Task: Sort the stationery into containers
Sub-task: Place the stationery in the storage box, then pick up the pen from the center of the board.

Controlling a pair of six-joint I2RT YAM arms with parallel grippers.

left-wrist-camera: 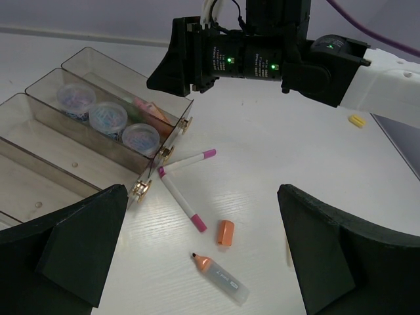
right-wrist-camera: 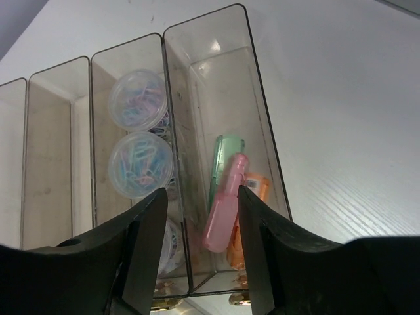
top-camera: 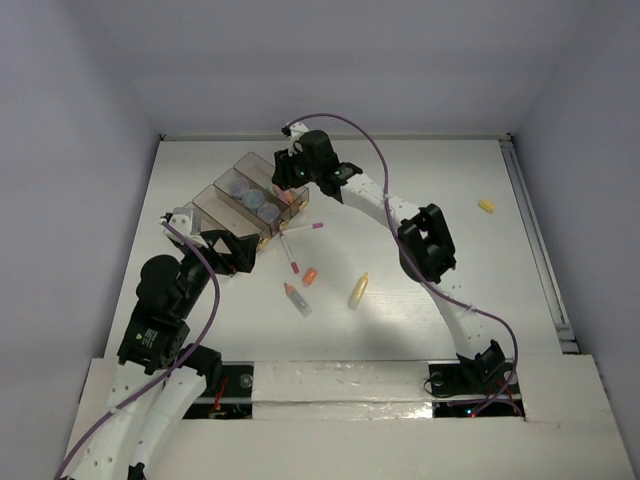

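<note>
Found the right jaws parted and gripping nothing, hanging above the far right compartment (right-wrist-camera: 266, 111) of the containers (top-camera: 222, 196). Saw the pink stick (right-wrist-camera: 223, 203) already down inside that compartment, leaning beside a green stick (right-wrist-camera: 226, 154) and an orange stick (right-wrist-camera: 259, 187), long axis roughly along the compartment. Noted three round tubs (right-wrist-camera: 139, 100) in the next compartment to the left. Found the left jaws wide open and empty, high over the surface (top-camera: 420, 180), just beside the near end of the containers. Counted as not yet sorted: a first white pen (left-wrist-camera: 187, 159), a second white pen (left-wrist-camera: 180, 200), a loose orange piece (left-wrist-camera: 225, 232), a clear marker (left-wrist-camera: 220, 279), a yellow stick (top-camera: 358, 290) and, well apart at the far right, a small yellow piece (top-camera: 486, 206). Judged the pens as the likely next pick: lying just right of the left jaws, the first with long axis left to right, the second pointing near and slightly right. Judged neither arm clearly nearer to both. Would probably need the jaws turned across the chosen pen's axis before closing.
</note>
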